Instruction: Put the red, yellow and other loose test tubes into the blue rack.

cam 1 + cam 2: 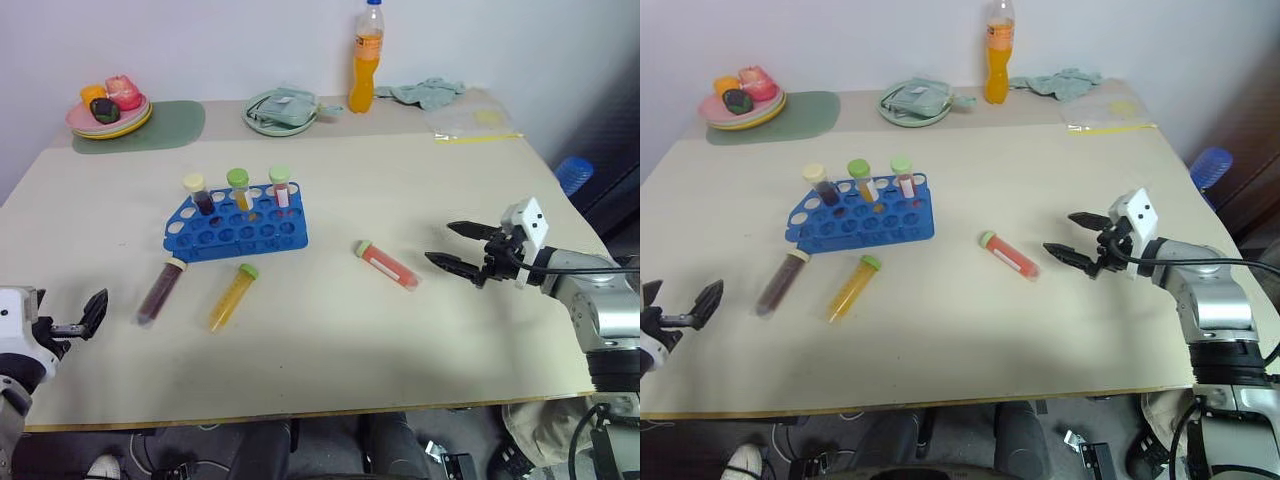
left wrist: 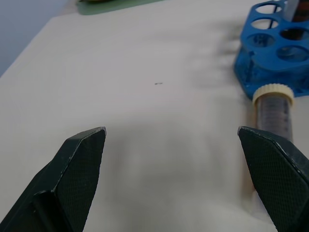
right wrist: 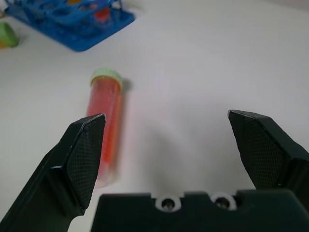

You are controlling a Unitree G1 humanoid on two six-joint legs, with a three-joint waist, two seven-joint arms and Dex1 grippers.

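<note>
Lying flat on the desk [image 1: 330,330], the red tube [image 1: 386,265] runs its long axis from about 10 o'clock to 4 o'clock, green cap at the 10 o'clock end, pointing toward the blue rack [image 1: 238,228]. The right gripper [image 1: 458,247] sits just beside the tube's bottom end, at its 3 o'clock — jaws spread wide, holding nothing.

The yellow tube [image 1: 233,296] lies below the rack at 6 o'clock, green cap toward 1 o'clock and the rack, body trailing to 7 o'clock. The dark tube [image 1: 160,289] lies to its 9 o'clock on nearly the same slant, cream cap close to the rack's near corner. Three capped tubes stand upright in the rack's back row.

The left gripper [image 1: 85,320] hovers near the desk's 8 o'clock corner — jaws wide apart, empty, well apart from the dark tube.
</note>
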